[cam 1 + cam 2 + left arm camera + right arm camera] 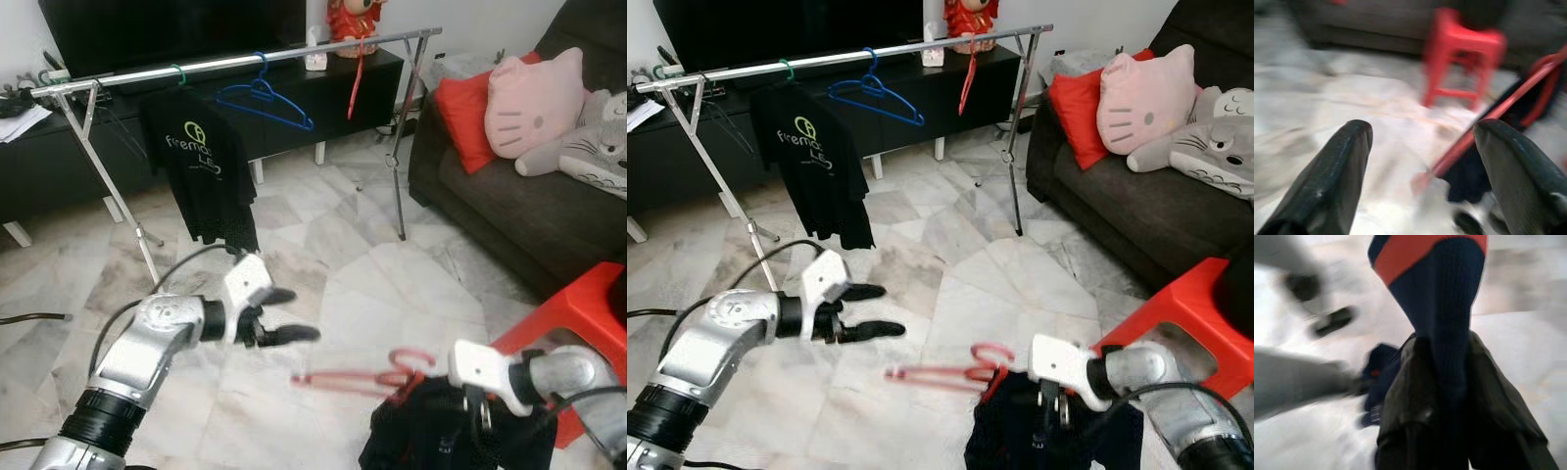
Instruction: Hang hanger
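Note:
A silver clothes rail [235, 61] stands across the room, carrying a black T-shirt [201, 162] on a green hanger, an empty blue hanger [265, 98] and a red hanger [358, 78]. Low on the right, my right gripper [476, 416] points down, shut on a navy garment [1444, 308] with a red band. That garment [431, 431] hangs on a blurred pink-red hanger [358, 377] whose bar sticks out to the left. My left gripper [294, 315] is open, held left of the hanger's end and apart from it. The left wrist view looks between the open fingers at the hanger [1488, 117].
A dark sofa [509, 206] with a red cushion [460, 113] and a pink cat pillow [534, 98] fills the right. A red stool [578, 323] stands just beside my right arm. A black TV bench [59, 147] runs behind the rail. Marble floor lies between me and the rail.

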Available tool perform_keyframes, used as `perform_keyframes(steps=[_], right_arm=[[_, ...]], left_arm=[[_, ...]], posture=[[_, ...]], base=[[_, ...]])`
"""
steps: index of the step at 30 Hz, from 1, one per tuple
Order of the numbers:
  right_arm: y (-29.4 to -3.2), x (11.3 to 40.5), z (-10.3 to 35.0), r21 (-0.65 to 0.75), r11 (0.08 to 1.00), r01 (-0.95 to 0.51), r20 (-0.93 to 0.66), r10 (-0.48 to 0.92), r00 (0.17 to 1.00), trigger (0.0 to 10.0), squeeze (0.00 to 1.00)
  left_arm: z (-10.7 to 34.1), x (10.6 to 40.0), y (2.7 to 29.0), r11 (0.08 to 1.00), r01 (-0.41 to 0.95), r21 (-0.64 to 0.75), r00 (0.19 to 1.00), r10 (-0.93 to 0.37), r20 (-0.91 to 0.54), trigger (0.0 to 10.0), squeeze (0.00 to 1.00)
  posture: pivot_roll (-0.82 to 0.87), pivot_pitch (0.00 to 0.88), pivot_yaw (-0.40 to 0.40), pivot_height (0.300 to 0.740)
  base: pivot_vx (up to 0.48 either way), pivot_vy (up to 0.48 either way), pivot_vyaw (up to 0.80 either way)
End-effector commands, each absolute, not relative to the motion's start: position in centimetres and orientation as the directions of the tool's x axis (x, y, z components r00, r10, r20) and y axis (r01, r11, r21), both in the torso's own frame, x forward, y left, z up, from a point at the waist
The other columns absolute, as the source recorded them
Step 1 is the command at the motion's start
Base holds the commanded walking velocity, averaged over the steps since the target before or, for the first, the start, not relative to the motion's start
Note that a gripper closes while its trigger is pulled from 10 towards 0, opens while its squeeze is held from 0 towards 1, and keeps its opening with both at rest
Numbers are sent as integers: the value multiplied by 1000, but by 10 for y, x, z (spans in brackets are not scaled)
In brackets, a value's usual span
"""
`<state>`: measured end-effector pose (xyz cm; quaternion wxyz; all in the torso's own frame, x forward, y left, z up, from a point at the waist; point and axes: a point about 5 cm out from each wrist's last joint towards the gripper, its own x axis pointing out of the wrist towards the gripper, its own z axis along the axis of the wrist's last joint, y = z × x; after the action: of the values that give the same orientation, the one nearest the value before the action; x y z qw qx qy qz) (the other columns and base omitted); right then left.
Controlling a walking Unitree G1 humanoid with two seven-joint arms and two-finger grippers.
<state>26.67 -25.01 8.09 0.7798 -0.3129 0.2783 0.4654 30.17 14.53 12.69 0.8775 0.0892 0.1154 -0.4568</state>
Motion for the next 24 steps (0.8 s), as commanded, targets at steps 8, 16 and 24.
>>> perform_keyframes(steps=[8, 16, 24], right_arm=[[-243, 295, 102, -396, 493, -775, -589, 512, 626, 0, 0], [-204, 315, 130, -492, 479, -727, -436, 587, 682, 0, 0], [-179, 310, 148, -421, 397, -816, -372, 744, 554, 0, 0]], left_arm=[[101, 313, 196, 891, 452, 27, 852, -423, -310, 10000, 0], [61, 306, 227, 977, 209, 46, 872, -165, -461, 10000, 0], [33, 295, 227, 987, 160, 5, 836, -133, -533, 10000, 0]], posture=[[-160, 32, -15, 740], [-154, 42, -7, 740], [-151, 47, -11, 740]], base=[[0, 0, 0], [0, 0, 0], [0, 0, 0]])
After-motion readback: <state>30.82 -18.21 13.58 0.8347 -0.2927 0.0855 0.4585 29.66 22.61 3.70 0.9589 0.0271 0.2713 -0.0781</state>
